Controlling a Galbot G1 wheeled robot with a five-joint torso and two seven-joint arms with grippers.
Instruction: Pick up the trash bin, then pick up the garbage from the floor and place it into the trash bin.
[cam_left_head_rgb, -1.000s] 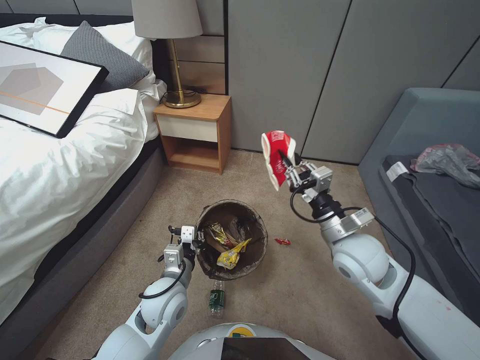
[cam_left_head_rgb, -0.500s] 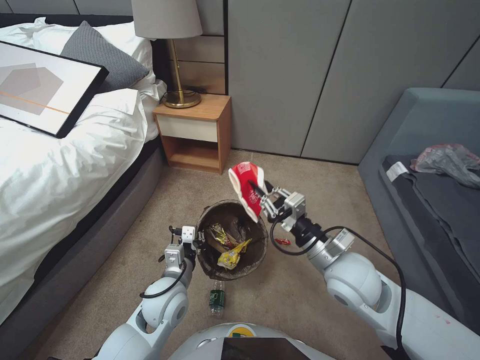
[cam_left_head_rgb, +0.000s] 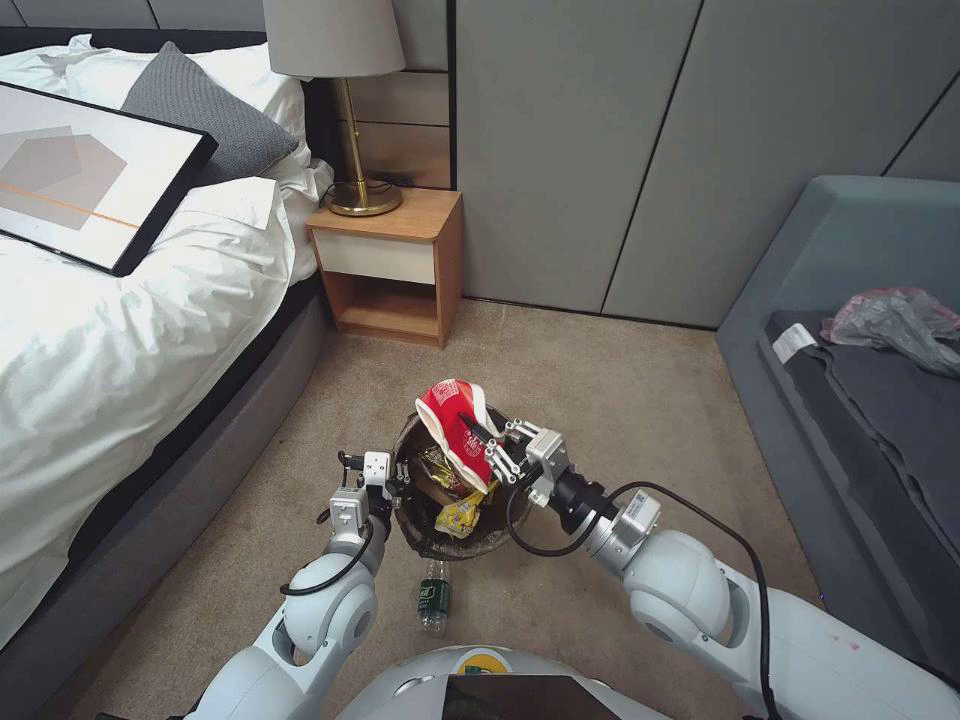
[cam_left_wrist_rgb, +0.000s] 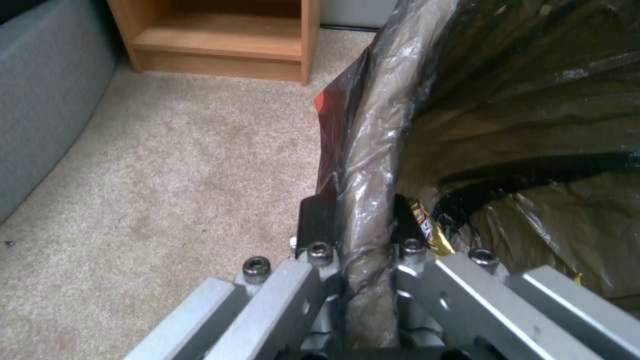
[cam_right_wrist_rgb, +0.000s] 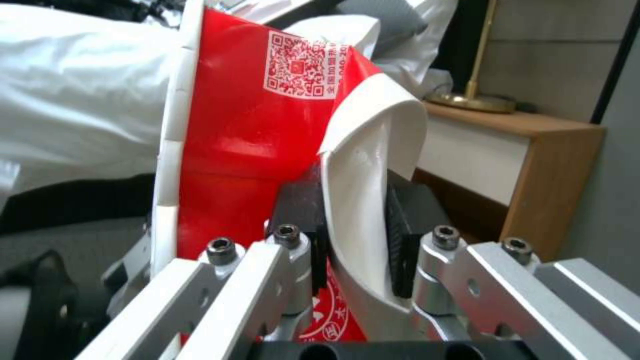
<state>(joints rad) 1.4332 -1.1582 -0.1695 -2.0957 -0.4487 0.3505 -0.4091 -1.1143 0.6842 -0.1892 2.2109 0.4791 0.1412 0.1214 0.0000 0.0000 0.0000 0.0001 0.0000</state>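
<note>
The trash bin, lined with a dark bag, stands on the carpet in front of me with yellow and other wrappers inside. My left gripper is shut on the bin's left rim; the left wrist view shows its fingers pinching the bag-covered rim. A crushed red-and-white noodle cup hangs just over the bin's mouth, with my right gripper shut on its rim. Up close, the pads clamp the cup's white wall. A green-labelled clear bottle lies on the floor just in front of the bin.
A bed runs along the left, with a wooden nightstand and lamp beyond it. A grey sofa with a grey plastic bag fills the right. Open carpet lies behind and to the right of the bin.
My right arm has carried the noodle cup leftward and down, from high over the carpet to just above the bin's mouth. The left gripper and bin have stayed put.
</note>
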